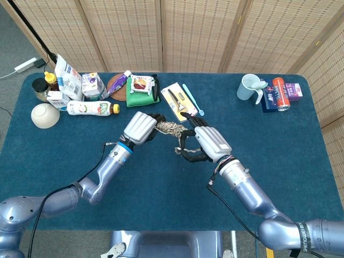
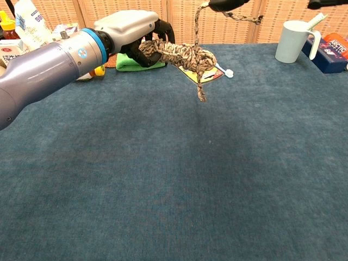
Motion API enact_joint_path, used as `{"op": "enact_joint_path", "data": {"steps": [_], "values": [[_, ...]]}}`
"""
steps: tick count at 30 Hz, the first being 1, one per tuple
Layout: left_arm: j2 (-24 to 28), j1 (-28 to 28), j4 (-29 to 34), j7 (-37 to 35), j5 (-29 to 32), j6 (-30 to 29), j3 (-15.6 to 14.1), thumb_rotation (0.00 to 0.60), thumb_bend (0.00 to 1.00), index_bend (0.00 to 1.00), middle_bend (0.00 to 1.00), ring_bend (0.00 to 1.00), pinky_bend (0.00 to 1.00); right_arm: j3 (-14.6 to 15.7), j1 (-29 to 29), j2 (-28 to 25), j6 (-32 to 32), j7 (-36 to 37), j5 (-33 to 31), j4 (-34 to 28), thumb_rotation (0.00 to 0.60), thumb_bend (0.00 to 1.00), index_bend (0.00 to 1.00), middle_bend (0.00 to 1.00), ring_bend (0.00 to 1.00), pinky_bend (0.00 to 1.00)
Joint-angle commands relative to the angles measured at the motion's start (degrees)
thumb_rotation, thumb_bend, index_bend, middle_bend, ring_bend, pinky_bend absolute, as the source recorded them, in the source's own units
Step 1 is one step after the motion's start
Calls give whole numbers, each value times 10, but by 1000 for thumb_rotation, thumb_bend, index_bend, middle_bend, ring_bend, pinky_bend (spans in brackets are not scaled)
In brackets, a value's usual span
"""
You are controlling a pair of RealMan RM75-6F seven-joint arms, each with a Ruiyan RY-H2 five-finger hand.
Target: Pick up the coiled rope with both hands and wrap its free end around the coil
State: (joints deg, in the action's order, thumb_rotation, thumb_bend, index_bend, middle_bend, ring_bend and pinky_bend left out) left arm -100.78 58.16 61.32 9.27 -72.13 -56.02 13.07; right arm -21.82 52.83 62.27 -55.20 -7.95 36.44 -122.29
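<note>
- A table (image 1: 161, 183) covered in dark blue, felt-like cloth filled both views; behind it stood woven wicker screens (image 1: 193, 32), and a grey floor showed at the left edge.
- The left hand (image 1: 141, 128) held one end of the coiled rope (image 2: 182, 53) clear above the table near its middle, dark fingers curled around the bundle.
- The rope was mottled tan and brown, braided, bunched into a short thick coil; a loop of its free end (image 2: 202, 92) dangled below the coil.
- From that loop the free end ran up past the coil to the right hand (image 1: 207, 142), which sat well above the coil with its fingers closed on the cord.
- In the chest view only dark fingertips of the right hand showed at the top edge.
- A pale blue mug (image 1: 248, 87) stood upright at the far right, with something light-coloured sticking out of it; what it was could not be told.
- Beside the mug lay a red can (image 1: 280, 93) and a dark blue box (image 1: 270, 102).
- A cream bowl (image 1: 45, 115) sat at the far left; its contents could not be seen.
- Near it lay a white bottle (image 1: 90, 108) with a yellow cap, on its side, among cartons and packets.
- A folded green cloth (image 1: 141, 97) lay at the back, a packet resting on it.
</note>
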Motion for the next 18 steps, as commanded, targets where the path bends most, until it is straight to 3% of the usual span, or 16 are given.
{"op": "enact_joint_path", "data": {"steps": [1, 10, 18], "values": [[-15, 3, -11, 15, 16, 12, 7, 600, 644, 552, 447, 536, 650, -10, 17, -5, -3, -5, -29, -14, 600, 513, 691, 0, 0, 0], [-38, 6, -11, 68, 52, 30, 16, 600, 643, 551, 447, 536, 650, -18, 47, 7, -21, -15, -66, -21, 600, 513, 692, 0, 0, 0], [-42, 5, 4, 102, 72, 36, 21, 600, 641, 551, 448, 550, 650, -57, 78, 6, -23, 5, -128, -14, 600, 513, 691, 0, 0, 0]]}}
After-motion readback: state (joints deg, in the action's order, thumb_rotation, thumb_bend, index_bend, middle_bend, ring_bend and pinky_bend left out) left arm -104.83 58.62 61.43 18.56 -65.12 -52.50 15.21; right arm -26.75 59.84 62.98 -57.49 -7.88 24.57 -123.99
